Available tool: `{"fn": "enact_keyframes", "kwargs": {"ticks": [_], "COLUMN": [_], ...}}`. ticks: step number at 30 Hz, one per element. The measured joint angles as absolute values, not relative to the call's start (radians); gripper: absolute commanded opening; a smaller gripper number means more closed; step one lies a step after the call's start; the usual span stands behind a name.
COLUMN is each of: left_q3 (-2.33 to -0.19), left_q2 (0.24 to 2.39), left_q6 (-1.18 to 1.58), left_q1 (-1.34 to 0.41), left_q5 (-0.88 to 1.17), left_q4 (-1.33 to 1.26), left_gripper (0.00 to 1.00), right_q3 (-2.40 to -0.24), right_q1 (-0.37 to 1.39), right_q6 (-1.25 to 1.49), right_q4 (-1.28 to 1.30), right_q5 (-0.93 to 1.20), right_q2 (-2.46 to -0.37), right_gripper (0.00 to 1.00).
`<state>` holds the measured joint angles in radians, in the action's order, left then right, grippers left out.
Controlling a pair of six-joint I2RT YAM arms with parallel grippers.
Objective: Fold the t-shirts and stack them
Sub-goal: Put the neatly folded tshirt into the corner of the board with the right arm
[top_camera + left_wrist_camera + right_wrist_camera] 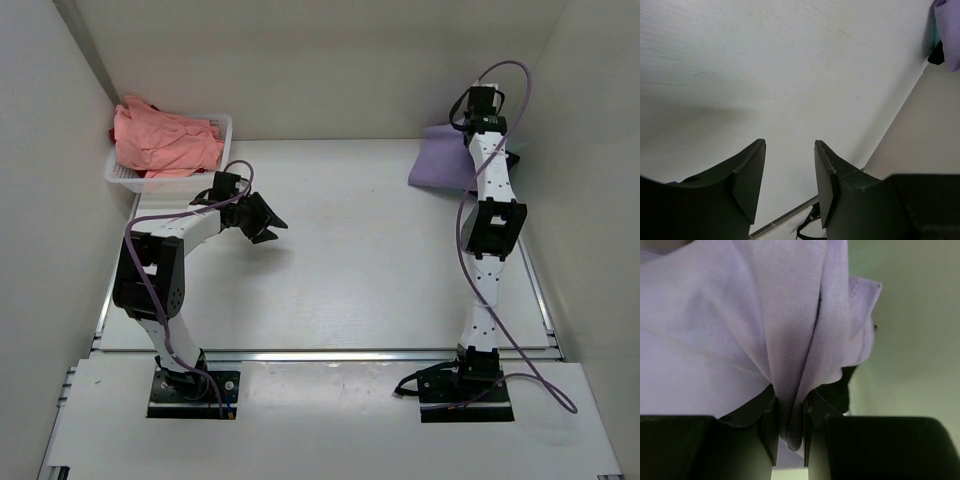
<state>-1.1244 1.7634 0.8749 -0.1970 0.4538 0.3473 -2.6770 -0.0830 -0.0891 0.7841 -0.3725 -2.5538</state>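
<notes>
My two arms are bolted at the near edge of the table (370, 260), the left one on the left. In front of them the middle of the table is bare and wide, with room to move in every direction. A wall stands close on the left, on the right and at the back.

My left arm is folded at the elbow and reaches only a short way, toward the middle. My left gripper (262, 222) hangs above the bare table with its jaws about half open, and it holds nothing; its wrist view shows only the white surface between the fingers (747, 175).

My right arm is stretched out nearly straight to the far right corner, close to the right wall. There my right gripper (789, 412) is almost closed on a bunched fold of the purple shirt (740, 330). The purple shirt (440, 158) hangs from that gripper at the far right edge of the table.

In the far left corner, against the left wall, stands a white basket (222, 125), and the pink shirts (165, 140) lie heaped inside it.
</notes>
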Motion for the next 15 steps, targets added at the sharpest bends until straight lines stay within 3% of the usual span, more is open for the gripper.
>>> {"fn": "enact_keyframes", "kwargs": {"ticks": [12, 13, 14, 15], "left_q3": [-1.142, -1.142, -1.142, -1.142], "left_q2": [1.781, 1.781, 1.781, 1.781], "left_q6": [0.869, 0.868, 0.864, 0.857], "left_q1": [-0.210, -0.211, -0.212, -0.213], "left_q5": [0.458, 0.458, 0.458, 0.459], "left_q4": [0.355, 0.355, 0.355, 0.354], "left_gripper": [0.54, 0.56, 0.70, 0.96], "right_q3": [-2.676, -2.676, -2.676, -2.676], "right_q1": [-0.197, -0.201, -0.205, -0.208], "right_q6": [-0.109, -0.109, -0.109, -0.108], "right_q4": [0.654, 0.637, 0.620, 0.609], "right_q5": [-0.516, -0.527, -0.535, -0.538], "right_q2": [-2.606, -2.606, -2.606, -2.606], "right_gripper": [0.00, 0.11, 0.29, 0.37]}}
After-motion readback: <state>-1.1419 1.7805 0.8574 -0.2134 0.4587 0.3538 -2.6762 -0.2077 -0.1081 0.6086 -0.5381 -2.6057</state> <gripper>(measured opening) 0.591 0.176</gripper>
